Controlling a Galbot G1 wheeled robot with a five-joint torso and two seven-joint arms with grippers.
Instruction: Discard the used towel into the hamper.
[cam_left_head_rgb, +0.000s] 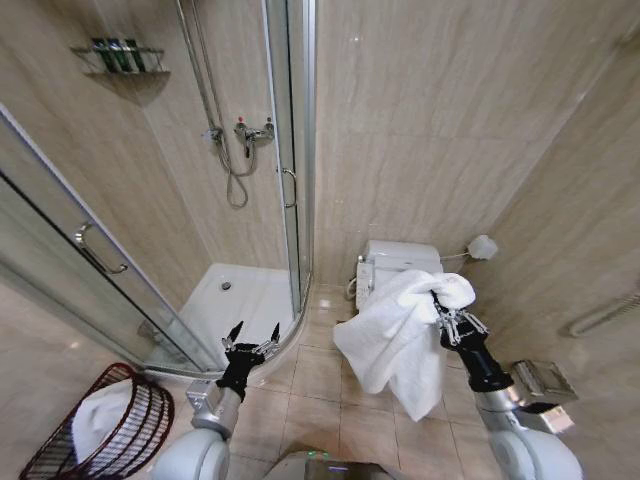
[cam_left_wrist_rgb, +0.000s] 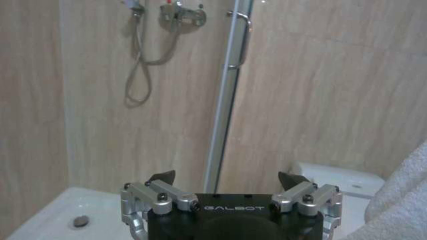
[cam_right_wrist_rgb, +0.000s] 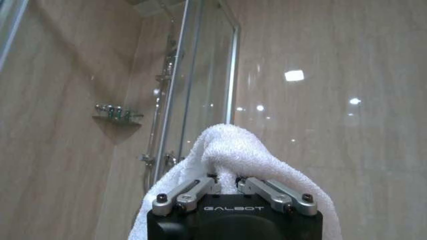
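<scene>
The towel hangs clamped in the raised right end effector, already lifted but not yet discarded, while the hamper waits low and far to its left, below the idle left end effector with fingers apart.

The right arm rises from the shoulder with its wrist angled up and inward, and the right claw is clamped on a fold of the towel, its fingers drawn close together around the cloth. The left arm is raised lower, forearm pointing up and forward, and the left claw has its fingers spread wide with nothing between them.
</scene>
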